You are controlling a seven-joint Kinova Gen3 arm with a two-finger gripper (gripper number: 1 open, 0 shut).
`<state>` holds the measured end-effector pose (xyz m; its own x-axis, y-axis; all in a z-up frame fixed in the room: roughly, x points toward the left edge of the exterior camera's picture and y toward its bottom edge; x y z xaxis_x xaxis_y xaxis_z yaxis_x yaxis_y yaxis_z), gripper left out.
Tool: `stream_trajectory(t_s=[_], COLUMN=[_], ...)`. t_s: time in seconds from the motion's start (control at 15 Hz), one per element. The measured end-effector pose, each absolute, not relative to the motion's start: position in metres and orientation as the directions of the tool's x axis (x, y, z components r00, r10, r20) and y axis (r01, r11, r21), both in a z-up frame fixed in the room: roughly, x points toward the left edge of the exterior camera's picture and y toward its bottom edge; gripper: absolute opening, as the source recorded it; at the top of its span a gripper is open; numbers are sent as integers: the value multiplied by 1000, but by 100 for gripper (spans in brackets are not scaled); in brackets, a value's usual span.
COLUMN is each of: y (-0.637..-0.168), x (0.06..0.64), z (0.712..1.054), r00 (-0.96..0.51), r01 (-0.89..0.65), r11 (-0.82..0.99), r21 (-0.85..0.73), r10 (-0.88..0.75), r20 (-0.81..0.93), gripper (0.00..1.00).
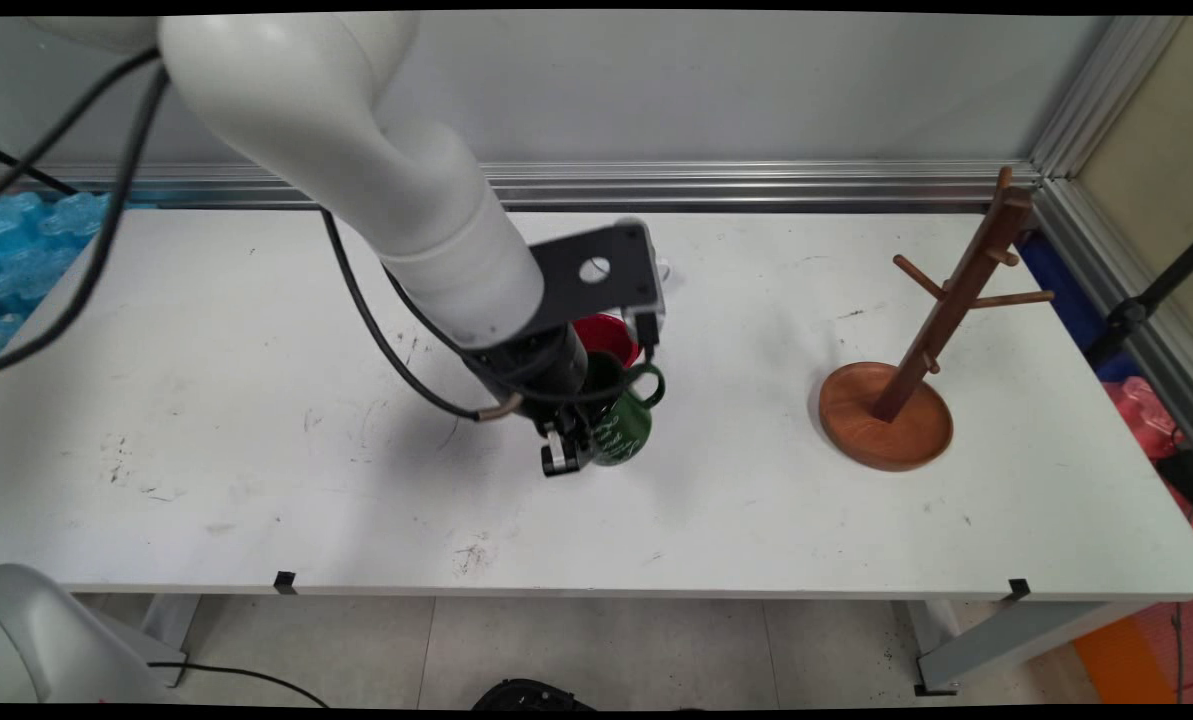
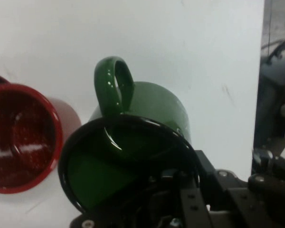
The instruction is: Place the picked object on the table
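Note:
A dark green mug [image 1: 628, 425] with white lettering is held above the middle of the white table [image 1: 256, 480], its handle toward the back right. My gripper [image 1: 568, 450] comes down on its near left side and is shut on its rim. In the hand view the green mug [image 2: 152, 109] fills the middle with its handle up, its black rim running into my gripper [image 2: 190, 190] at the bottom. A red mug [image 1: 608, 335] stands just behind the green one, mostly hidden by my wrist. The hand view shows the red mug [image 2: 19, 137] open-side up, close beside the green one.
A wooden mug tree [image 1: 941, 320] with several pegs rises, tilted, from a round wooden base [image 1: 886, 430] at the right. Blue bubble wrap [image 1: 26, 250] lies off the table's far left end. Black cables [image 1: 376, 330] hang from the arm.

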<state>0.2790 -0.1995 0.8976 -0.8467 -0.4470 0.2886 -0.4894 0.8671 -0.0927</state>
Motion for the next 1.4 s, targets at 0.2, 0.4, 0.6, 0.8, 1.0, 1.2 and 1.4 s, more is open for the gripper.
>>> stream_trajectory(t_s=[0.2, 0.4, 0.6, 0.8, 1.0, 1.2, 1.4], y=[-198, -199, -200, -202, -205, -205, -204], x=[266, 254, 243, 234, 227, 222, 219], z=[883, 870, 860, 851, 844, 841, 839], r00=[-858, -867, -875, -879, -882, -882, -880], r01=[-486, -480, -474, -472, -471, -471, -474], r11=[868, 871, 873, 873, 870, 867, 863], r21=[-101, -108, -114, -125, -146, -160, -174], r10=[-452, -453, -452, -455, -459, -464, -472], r20=[243, 208, 174, 141, 105, 80, 51], gripper=[0, 0, 0, 0, 0, 0, 0])
